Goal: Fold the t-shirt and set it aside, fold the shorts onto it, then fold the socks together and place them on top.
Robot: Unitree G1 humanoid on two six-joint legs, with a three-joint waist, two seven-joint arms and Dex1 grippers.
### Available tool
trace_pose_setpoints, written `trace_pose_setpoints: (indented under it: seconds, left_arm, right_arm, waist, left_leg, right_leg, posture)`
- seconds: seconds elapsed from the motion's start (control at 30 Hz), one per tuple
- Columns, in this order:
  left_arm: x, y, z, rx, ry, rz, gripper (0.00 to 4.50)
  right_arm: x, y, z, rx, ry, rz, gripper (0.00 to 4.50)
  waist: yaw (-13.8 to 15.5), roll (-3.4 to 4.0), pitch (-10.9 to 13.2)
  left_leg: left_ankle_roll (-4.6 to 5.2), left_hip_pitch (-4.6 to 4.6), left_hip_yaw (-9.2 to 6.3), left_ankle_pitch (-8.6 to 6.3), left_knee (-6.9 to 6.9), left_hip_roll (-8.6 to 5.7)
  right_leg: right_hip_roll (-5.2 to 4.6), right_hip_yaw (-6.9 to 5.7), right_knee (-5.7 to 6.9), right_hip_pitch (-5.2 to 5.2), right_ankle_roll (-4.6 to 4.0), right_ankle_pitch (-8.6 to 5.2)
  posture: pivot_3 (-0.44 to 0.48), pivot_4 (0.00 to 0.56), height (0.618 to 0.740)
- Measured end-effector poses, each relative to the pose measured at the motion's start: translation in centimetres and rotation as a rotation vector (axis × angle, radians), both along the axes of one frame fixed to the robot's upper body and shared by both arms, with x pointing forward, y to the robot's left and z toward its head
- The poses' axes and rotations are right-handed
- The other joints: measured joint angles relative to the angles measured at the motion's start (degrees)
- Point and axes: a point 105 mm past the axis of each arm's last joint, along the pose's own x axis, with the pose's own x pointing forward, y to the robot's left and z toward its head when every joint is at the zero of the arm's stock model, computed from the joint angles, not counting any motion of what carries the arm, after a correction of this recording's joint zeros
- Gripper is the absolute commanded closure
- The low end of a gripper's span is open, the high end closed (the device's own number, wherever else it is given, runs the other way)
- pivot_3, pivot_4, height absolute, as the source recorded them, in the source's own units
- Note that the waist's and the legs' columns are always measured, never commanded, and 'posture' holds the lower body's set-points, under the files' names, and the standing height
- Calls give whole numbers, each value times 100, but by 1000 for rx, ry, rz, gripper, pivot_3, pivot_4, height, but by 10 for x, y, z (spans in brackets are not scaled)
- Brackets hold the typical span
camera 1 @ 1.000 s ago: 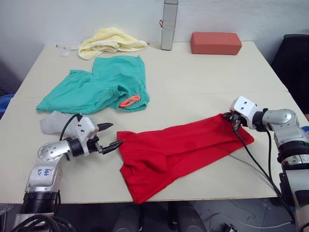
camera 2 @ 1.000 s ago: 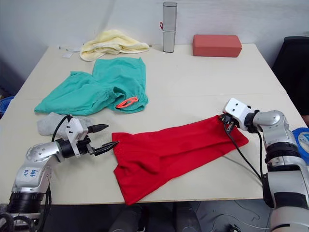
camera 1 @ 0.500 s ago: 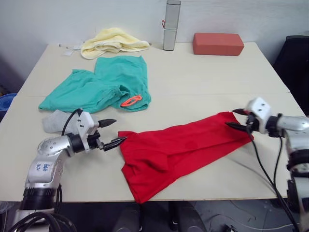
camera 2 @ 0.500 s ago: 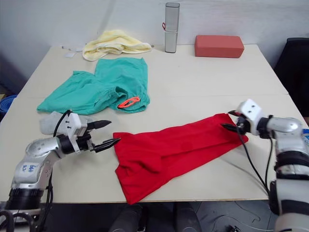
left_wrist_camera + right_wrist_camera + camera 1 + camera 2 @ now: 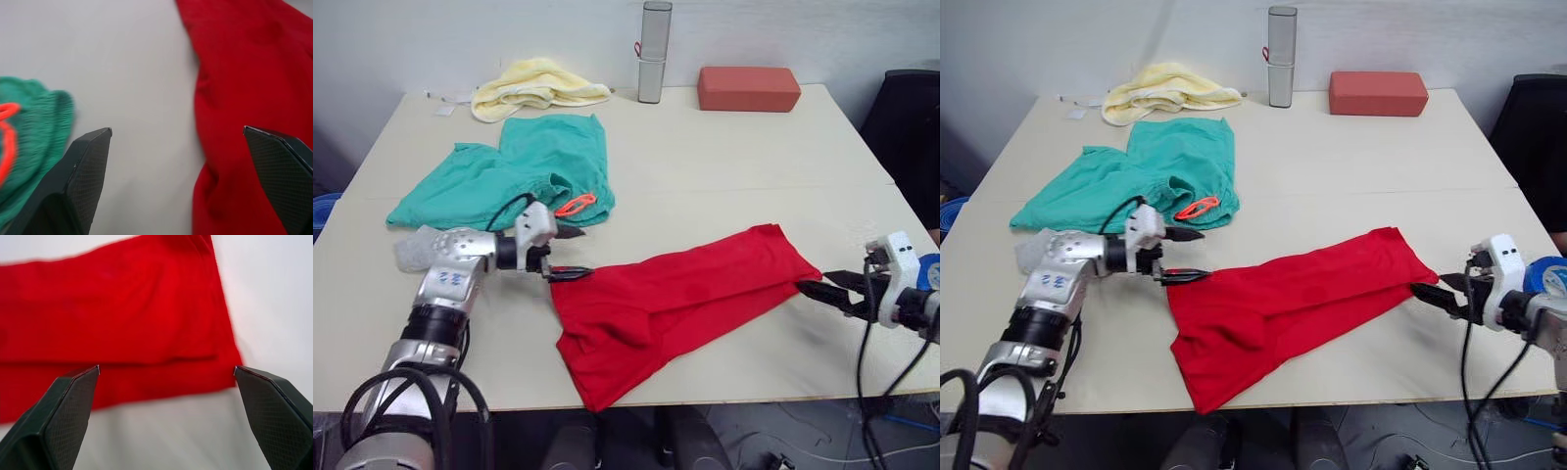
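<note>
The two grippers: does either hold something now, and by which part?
Nothing is held. The left gripper and the right gripper are both open, each beside one end of the t-shirt.

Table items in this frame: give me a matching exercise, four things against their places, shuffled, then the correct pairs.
Things:
1. t-shirt
2. shorts
3. socks
4. towel

Places:
A. far edge, beside the silver canister
B. near edge, between both grippers
C. just behind the left gripper
D. middle left, orange drawstring showing

Pairs: 1-B, 2-D, 3-C, 4-A
</note>
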Motion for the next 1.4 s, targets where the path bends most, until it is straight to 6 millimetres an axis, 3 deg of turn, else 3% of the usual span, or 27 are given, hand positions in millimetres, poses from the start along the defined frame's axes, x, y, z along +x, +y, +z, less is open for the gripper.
trace_pose_setpoints:
  seconds: [0.27, 0.3, 0.37, 0.77, 1.07, 1.3, 1.4]
  left_arm:
    - [9, -5, -24, 52, 67, 33, 0]
    - [10, -6, -24, 55, 70, 31, 185]
    - [10, -6, -24, 58, 72, 32, 582]
    - [4, -7, -28, 42, 108, 12, 4380]
    - [2, -4, -30, 21, 119, 34, 4475]
    - [-1, -2, -31, 12, 147, 47, 4475]
    - [-2, -1, -31, 13, 154, 51, 4500]
  right_arm:
    - [-3, 5, -10, -36, 39, -134, 41]
    - [-2, 4, -10, -42, 40, -144, 14]
    - [-2, 3, -10, -52, 41, -161, 0]
    - [-9, -8, -4, -49, 87, -230, 0]
    - [-16, -20, 5, -49, 102, -275, 0]
    - [-1, -1, -11, 5, 108, -279, 0]
    - [12, 5, -12, 8, 76, -280, 689]
  waist:
    - [93, -9, -4]
    - [110, -10, -5]
    - [128, -11, -6]
    - [143, -12, -8]
    - [139, -5, -12]
    - [108, -21, -27]
    - [87, -30, -33]
  left_leg:
    - [7, -14, 0, -1, 13, -4]
    - [10, -14, 0, -3, 18, -4]
    - [22, -11, 0, -9, 20, -4]
    - [39, -11, 0, -16, 20, -4]
    - [45, -8, 0, -17, 19, -3]
    - [44, -2, 0, -17, 18, -2]
    - [44, 3, 0, -17, 18, -3]
  right_leg:
    - [0, 0, 2, -8, 3, 1]
    - [0, 0, 3, -6, 4, 2]
    - [-1, 1, 3, -1, 5, 3]
    - [-2, 2, 5, 0, 6, 3]
    - [-2, 3, 7, 0, 6, 3]
    - [-1, 6, 7, 3, 6, 3]
    - [-1, 8, 7, 8, 6, 3]
  posture:
    - [0, 150, 740]
    - [0, 150, 740]
    - [0, 150, 740]
    - [0, 150, 740]
    - [0, 150, 740]
    - [0, 150, 740]
    - [0, 150, 740]
